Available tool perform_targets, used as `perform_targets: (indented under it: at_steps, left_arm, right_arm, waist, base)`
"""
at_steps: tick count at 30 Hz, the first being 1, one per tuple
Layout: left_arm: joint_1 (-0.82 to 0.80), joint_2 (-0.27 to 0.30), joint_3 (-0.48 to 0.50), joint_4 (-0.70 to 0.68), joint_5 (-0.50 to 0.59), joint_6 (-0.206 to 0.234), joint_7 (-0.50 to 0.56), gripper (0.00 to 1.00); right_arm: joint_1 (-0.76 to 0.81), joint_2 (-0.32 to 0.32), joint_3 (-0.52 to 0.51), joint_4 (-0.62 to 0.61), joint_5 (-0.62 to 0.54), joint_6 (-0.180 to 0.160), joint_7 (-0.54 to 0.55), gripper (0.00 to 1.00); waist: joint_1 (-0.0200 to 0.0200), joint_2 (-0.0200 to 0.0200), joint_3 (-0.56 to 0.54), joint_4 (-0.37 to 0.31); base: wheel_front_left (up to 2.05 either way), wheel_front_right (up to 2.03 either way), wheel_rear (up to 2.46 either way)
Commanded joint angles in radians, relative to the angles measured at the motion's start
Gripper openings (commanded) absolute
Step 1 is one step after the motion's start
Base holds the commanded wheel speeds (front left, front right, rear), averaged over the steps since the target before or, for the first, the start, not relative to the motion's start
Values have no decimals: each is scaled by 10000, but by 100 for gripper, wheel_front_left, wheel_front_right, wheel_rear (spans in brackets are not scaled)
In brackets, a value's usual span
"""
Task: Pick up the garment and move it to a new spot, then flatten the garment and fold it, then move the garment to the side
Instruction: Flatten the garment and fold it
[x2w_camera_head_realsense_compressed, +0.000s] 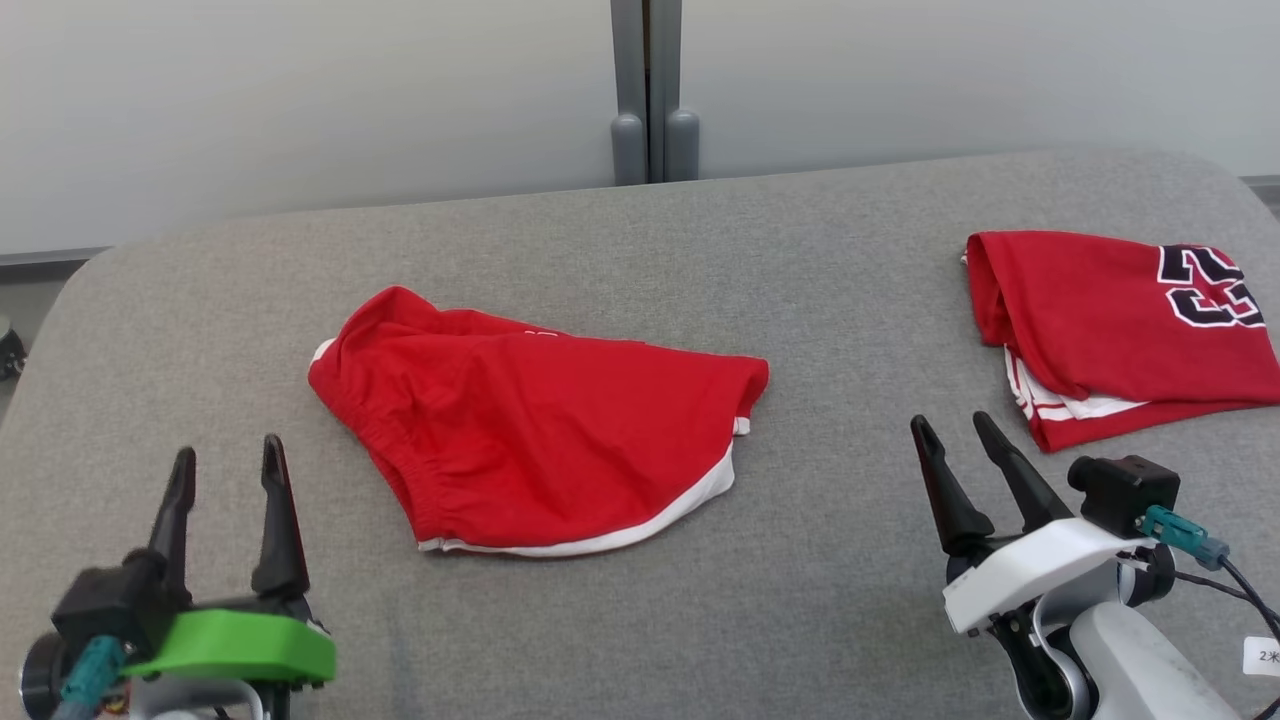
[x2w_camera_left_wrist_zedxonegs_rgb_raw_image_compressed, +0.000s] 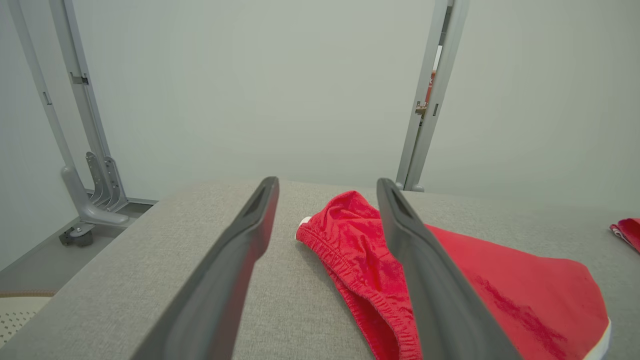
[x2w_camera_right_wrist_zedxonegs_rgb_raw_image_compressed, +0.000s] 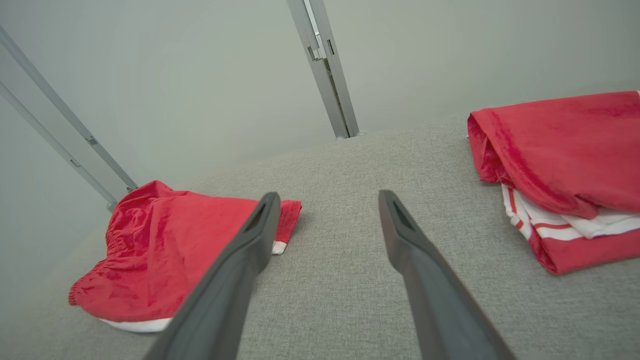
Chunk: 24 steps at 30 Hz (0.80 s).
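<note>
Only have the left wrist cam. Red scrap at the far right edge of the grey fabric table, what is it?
Observer: A folded red jersey with black-and-white numerals, separate from the rumpled red shorts with white trim.
Operator: Right pincer?
Observer: The right pincer is open, empty, just short of the jersey's near corner.
Operator: My pincer over the shorts?
Observer: No. In the head view the left pincer is open, near-left of the shorts' waistband end, not touching.
</note>
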Motion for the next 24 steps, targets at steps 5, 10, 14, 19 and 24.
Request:
perform_targets:
  at_steps: [5,10,14,19,24]
  left_arm:
    - [1003,-979,690,-12,721,-685,3,100]
    - [1012,-1539,1036,345,1233,-1305,2,100]
    - [770,-1828,1266,569,1571,-1709,2,100]
    - [510,-2086,1392,714,1806,-2061,2,100]
    - [249,-2275,1410,827,1963,-2266,3,100]
  right_arm:
    - [414,-80,-307,-381,-327,-1,-26,100]
    - [573,41,-544,-541,-603,-1,-26,100]
    - [364,151,-230,-443,-543,0,-26,100]
    - [-693,-94,775,489,111,-6,184,100]
    - [-1931,-223,1495,2074,598,-4,517,100]
  waist:
    - [0,0,-47,264]
    - [0,0,-24,497]
    - [0,0,16,711]
    - [0,0,237,1002]
    - [0,0,464,1547]
  base:
    - [0,0,0]
    - [0,0,0]
    - [0,0,0]
    - [0,0,0]
    - [0,0,0]
